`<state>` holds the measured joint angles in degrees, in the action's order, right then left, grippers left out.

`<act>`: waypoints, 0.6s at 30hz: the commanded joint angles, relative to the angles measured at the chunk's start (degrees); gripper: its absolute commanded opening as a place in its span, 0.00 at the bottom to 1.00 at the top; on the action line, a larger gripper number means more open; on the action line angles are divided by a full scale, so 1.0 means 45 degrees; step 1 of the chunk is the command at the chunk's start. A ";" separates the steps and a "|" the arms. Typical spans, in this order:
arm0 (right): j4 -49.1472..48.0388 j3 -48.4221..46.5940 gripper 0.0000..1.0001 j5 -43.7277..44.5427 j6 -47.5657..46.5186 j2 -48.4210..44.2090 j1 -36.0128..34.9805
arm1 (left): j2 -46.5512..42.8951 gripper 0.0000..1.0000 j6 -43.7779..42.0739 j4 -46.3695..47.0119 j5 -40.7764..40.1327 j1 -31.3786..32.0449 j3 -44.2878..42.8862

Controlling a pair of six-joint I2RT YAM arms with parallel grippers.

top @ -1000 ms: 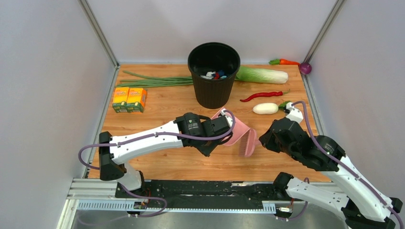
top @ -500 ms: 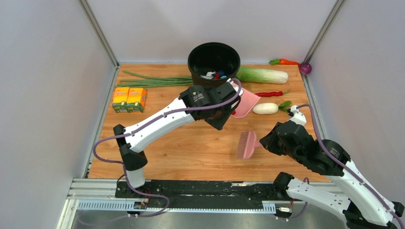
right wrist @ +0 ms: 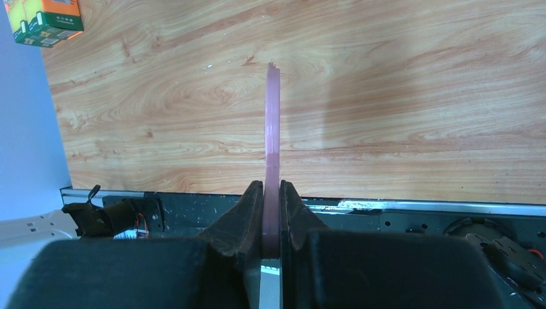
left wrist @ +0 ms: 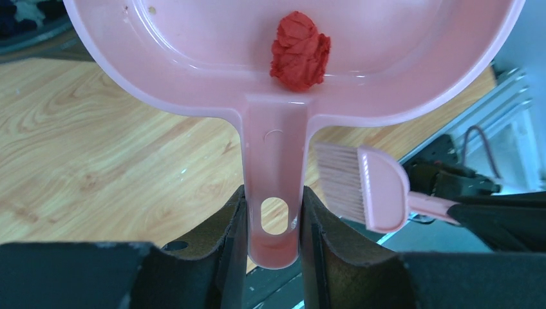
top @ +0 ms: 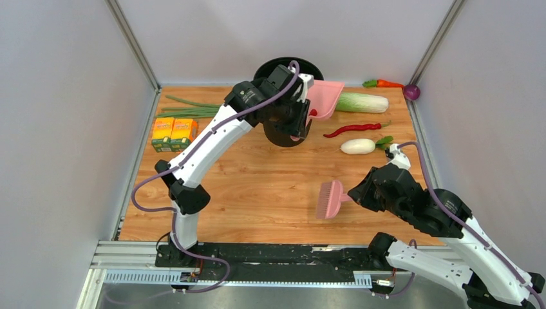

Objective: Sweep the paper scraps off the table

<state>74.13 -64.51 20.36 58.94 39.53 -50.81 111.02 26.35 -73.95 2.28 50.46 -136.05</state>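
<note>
My left gripper [left wrist: 273,212] is shut on the handle of a pink dustpan [left wrist: 283,71]. It holds the pan raised at the right rim of the black bin [top: 283,134] at the back of the table [top: 257,187]. In the top view the pan [top: 326,96] tilts beside the bin. One crumpled red paper scrap [left wrist: 300,51] lies in the pan near the handle. My right gripper [right wrist: 271,193] is shut on the handle of a pink brush [right wrist: 272,122]. The brush [top: 329,199] hangs over the front right of the table. I see no red scraps on the board.
Green onions [top: 193,106] and two orange juice boxes [top: 174,134] lie at the left. A napa cabbage [top: 364,102], a red chili [top: 354,129], a white radish [top: 357,146], a carrot [top: 386,83] and a purple ball [top: 412,92] lie at the back right. Grey walls stand around the table.
My left arm has lifted the dustpan from the middle of the table up and back to the bin's right rim. The brush has shifted slightly to the left.
</note>
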 commanded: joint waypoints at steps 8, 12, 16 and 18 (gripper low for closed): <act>-0.0223 0.0058 0.00 -0.0540 0.0438 -0.0502 0.0021 | -0.0121 0.00 0.2151 0.3913 0.3865 -0.2012 -0.0490; -0.0223 0.0097 0.00 -0.0579 0.0535 -0.0640 0.0021 | -0.0082 0.00 0.3243 0.5512 0.5212 -0.2500 -0.0002; -0.0184 0.0137 0.00 -0.0657 0.0575 -0.0737 0.0021 | -0.0121 0.00 0.4259 0.7310 0.6208 -0.2950 0.0623; -0.0164 0.0137 0.00 -0.0715 0.0614 -0.0757 0.0040 | -0.0102 0.00 0.4824 0.8150 0.6638 -0.3184 0.1013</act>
<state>74.13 -63.72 18.31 60.27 36.86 -50.81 111.02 41.32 -48.73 25.04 37.87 -133.58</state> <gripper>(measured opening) 0.115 0.374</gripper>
